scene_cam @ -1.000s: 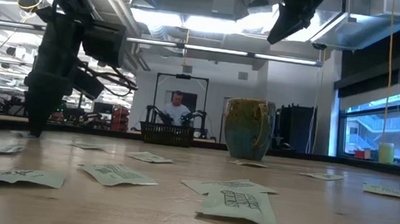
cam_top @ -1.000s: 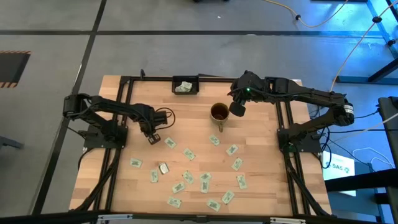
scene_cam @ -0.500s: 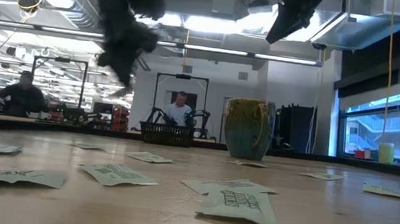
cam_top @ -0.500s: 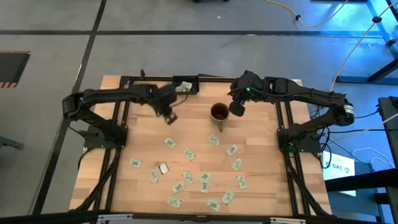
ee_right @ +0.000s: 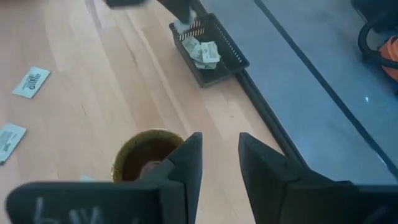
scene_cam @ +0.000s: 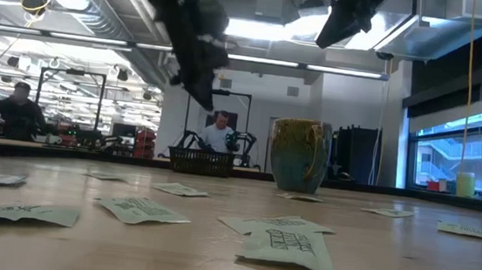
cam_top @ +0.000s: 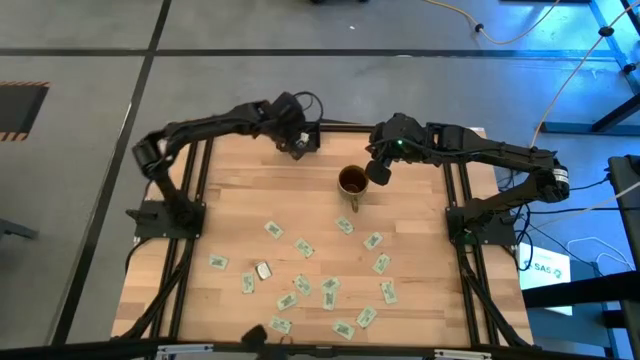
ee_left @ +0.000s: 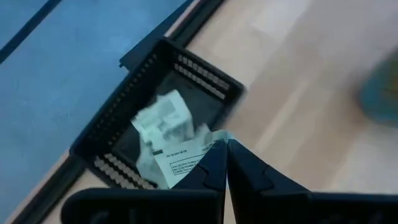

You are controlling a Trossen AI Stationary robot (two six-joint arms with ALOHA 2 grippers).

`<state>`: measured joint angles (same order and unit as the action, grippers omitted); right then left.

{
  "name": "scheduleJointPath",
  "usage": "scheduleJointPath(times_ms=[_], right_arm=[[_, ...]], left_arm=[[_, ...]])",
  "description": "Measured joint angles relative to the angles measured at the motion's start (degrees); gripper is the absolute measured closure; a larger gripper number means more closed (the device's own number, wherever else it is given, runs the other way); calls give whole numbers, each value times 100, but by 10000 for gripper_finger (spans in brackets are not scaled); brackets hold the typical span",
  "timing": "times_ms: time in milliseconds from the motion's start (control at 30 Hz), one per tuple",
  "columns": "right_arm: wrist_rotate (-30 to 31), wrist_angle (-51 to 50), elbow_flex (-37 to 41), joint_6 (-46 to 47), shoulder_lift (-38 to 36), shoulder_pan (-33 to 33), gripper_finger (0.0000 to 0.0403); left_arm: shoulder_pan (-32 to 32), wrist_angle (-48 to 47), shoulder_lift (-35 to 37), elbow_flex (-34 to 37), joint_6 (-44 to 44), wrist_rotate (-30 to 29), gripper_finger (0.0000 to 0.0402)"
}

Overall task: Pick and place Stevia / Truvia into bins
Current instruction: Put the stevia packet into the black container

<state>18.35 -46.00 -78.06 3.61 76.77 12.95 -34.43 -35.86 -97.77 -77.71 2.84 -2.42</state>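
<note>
Over the tray (cam_top: 299, 139) at upper centre, the left hand (ee_left: 225, 148) pinches a sachet (ee_left: 185, 158); releasing low should land it inside. The right hand (ee_right: 219, 163) hangs parted above the mug (ee_right: 147, 155).

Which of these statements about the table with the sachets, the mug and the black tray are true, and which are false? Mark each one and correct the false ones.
1. The left gripper is shut on a sachet above the black tray. True.
2. The black tray holds no sachets. False: white sachets already lie in it.
3. The right gripper hangs open above the mug. True.
4. The mug lies tipped on its side. False: it stands upright on the table.
5. Loose sachets lie scattered on the table on the side of the mug away from the tray. True.
</note>
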Motion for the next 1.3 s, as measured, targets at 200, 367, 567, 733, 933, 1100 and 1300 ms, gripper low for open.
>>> scheduleJointPath(times_ms=[200,367,567,733,933,1100,1300], right_arm=[[0,0,0,70,0,0,295],[0,0,0,82,0,2,295],[0,0,-1,82,0,1,295],[0,-2,-1,65,0,0,295],[0,-2,0,36,0,1,295],[0,-2,0,26,0,0,295],[0,-4,0,21,0,1,295]], left_arm=[[-324,16,-967,-373,-19,65,398],[-468,12,-1379,-515,-16,90,398],[-547,12,-1436,-551,-14,111,398],[-549,9,-1436,-551,-44,105,388],[-549,-1,-1435,-551,-43,102,367],[-549,-111,-1209,-549,-61,98,359],[-466,-488,-446,-549,-361,307,358]])
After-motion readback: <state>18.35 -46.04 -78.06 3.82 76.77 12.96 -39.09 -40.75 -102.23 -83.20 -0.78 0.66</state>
